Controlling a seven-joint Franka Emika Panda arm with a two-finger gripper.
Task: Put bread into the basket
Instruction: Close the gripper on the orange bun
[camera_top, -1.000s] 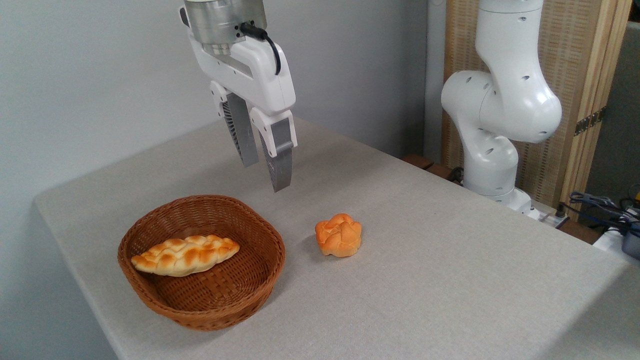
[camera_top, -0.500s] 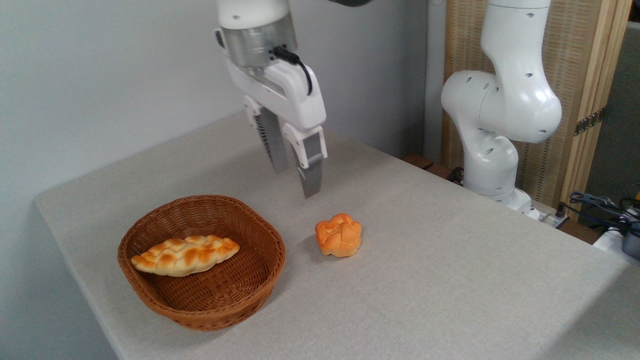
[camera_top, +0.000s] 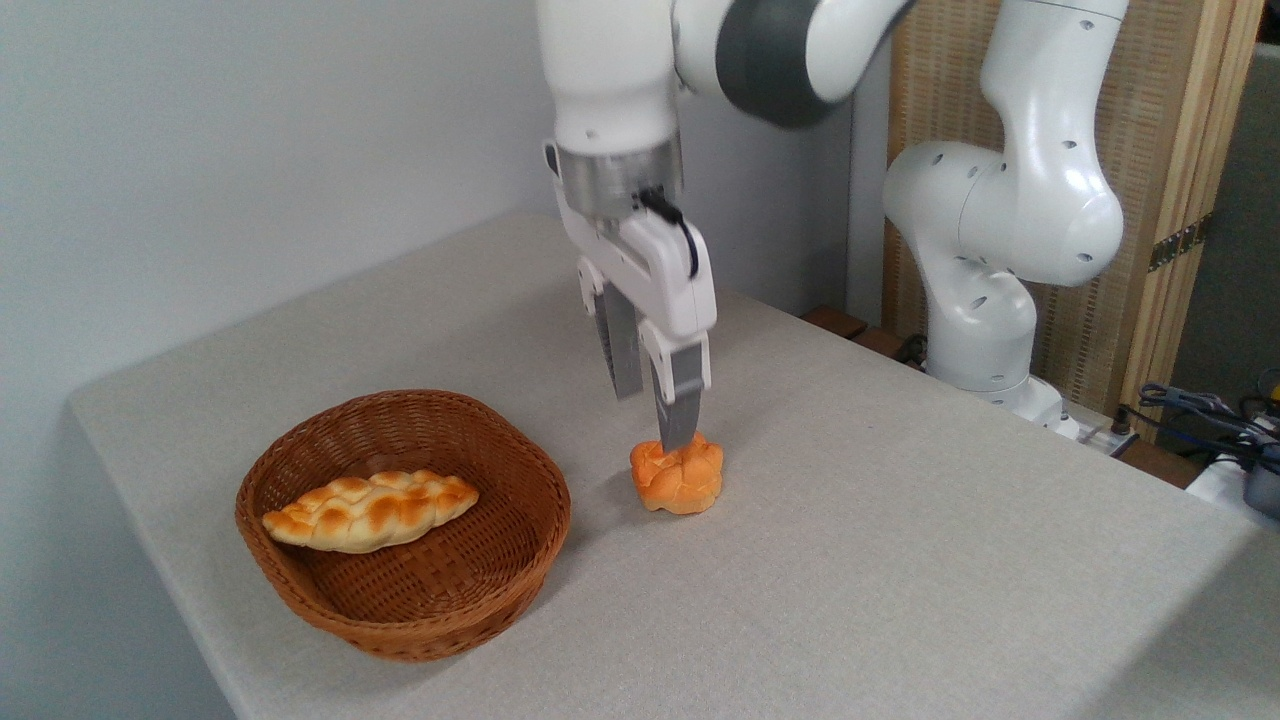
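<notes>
A: Reaching stage. Gripper above the bread, jaws parted, empty; bun on the tabletop, just right of the basket.
B: Next: lower astride, close.

No legible text, label, brand mark, number or sign found anywhere in view.
</notes>
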